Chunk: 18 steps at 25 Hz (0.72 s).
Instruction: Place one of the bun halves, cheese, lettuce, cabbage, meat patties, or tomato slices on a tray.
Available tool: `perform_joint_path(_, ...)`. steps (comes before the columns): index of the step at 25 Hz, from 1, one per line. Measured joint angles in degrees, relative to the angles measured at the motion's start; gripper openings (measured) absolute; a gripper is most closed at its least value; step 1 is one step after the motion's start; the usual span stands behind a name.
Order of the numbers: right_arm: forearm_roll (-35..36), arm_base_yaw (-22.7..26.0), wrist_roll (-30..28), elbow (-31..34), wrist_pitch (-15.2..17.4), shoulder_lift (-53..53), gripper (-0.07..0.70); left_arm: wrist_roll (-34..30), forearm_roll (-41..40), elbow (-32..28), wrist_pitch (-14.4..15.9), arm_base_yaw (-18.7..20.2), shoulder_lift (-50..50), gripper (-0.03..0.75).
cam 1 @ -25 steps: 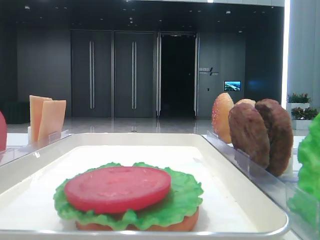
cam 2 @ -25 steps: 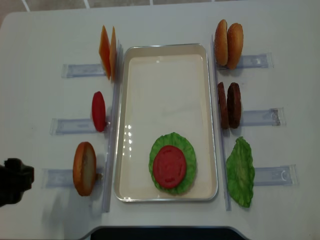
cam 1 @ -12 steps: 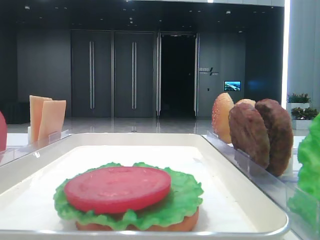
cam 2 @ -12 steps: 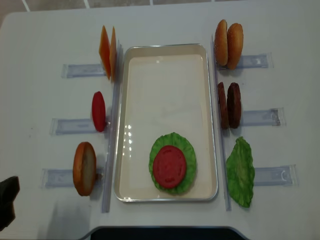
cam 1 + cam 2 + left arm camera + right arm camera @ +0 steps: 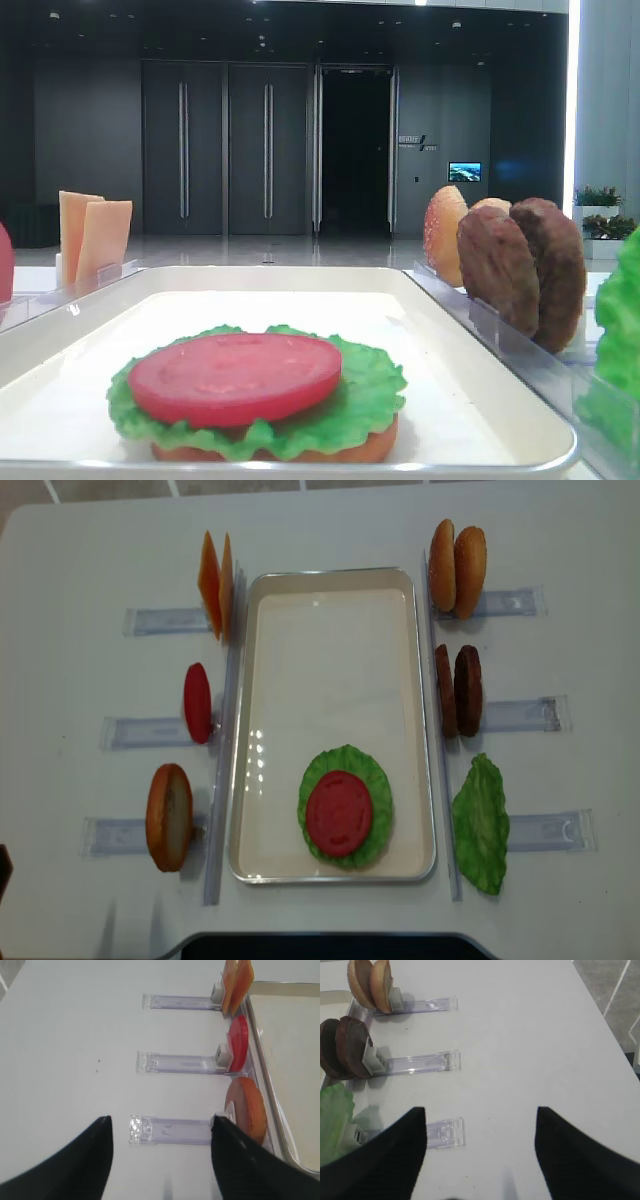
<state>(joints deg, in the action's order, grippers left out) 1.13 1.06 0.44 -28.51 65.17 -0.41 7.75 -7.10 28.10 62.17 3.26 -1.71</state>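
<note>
Left hand (image 5: 160, 1160) withdrawn; no legible writing.

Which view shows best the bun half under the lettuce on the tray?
The low exterior view: the bun half shows as an orange edge beneath the lettuce and tomato slice on the tray. The overhead exterior view hides it under the lettuce. Neither wrist view shows that stack.

Dark hall at back: tall double doors (image 5: 225, 150) with long vertical handles, open dark doorway (image 5: 355, 150) at centre. Small lit screen (image 5: 464, 171) on right wall. Planter (image 5: 597, 196) far right. Glossy pale floor (image 5: 270, 250). White tabletop (image 5: 90, 550).
</note>
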Motion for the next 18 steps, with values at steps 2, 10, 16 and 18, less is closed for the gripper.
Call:
perform_joint_path(2,0.0,0.0,0.0,0.0,0.0,0.0,0.472,0.0,0.0,0.0,0.0,0.0,1.13,0.471)
perform_joint_path(10,0.0,0.0,0.0,0.0,0.0,0.0,0.472,0.02,-0.07,0.0,0.06,0.0,2.64,0.471)
perform_joint_path(16,0.0,0.0,0.0,0.0,0.0,0.0,0.472,0.02,-0.07,0.0,0.06,0.0,2.64,0.471)
perform_joint_path(18,0.0,0.0,0.0,0.0,0.0,0.0,0.472,0.02,-0.07,0.0,0.06,0.0,2.64,0.471)
